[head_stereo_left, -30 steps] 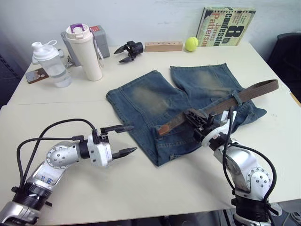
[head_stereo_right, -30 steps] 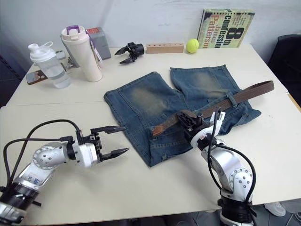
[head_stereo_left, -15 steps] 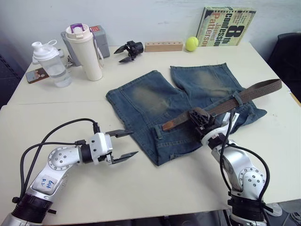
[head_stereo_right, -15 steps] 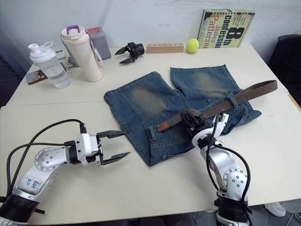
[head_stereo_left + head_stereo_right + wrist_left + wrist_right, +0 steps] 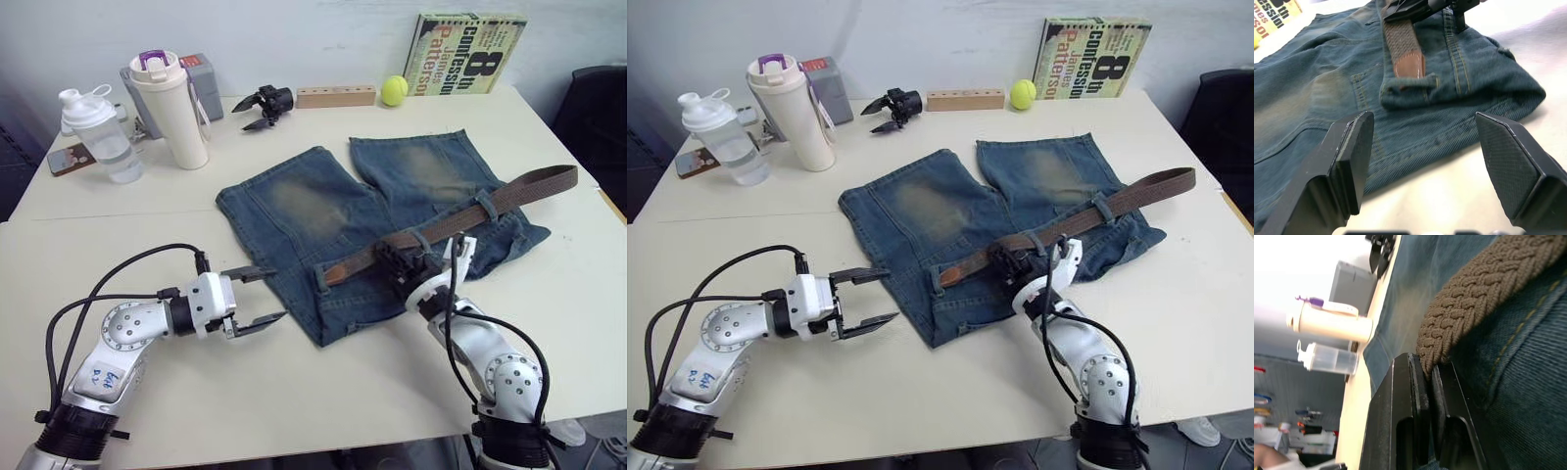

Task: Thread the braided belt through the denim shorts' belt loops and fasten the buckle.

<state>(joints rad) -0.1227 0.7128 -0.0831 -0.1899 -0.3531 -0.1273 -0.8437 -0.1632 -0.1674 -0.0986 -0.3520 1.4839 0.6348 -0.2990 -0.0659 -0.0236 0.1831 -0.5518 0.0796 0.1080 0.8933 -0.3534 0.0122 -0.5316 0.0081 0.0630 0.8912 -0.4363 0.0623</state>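
Note:
The denim shorts (image 5: 323,211) lie flat on the table, waistband nearest me. The braided belt (image 5: 509,191) runs along the waistband under two belt loops (image 5: 487,206) on the right side. Its tan tip (image 5: 1409,65) rests right at another belt loop (image 5: 1408,88) near the waistband's left end. My right gripper (image 5: 395,262) is shut on the braided belt (image 5: 1474,298) a little right of the tip. My left gripper (image 5: 263,296) is held open above the table just left of the shorts' corner, touching nothing. The buckle is hidden.
Along the table's back stand a clear shaker bottle (image 5: 93,137), a cream tumbler (image 5: 167,98), a grey box (image 5: 201,73), a loose black gripper part (image 5: 263,103), a wooden block (image 5: 336,96), a tennis ball (image 5: 394,90) and a book (image 5: 468,54). A phone (image 5: 69,157) lies far left.
My right gripper has carried the belt slightly leftward along the waistband, bringing the tan tip up to the left loop. The left gripper has stayed open beside the shorts' corner.

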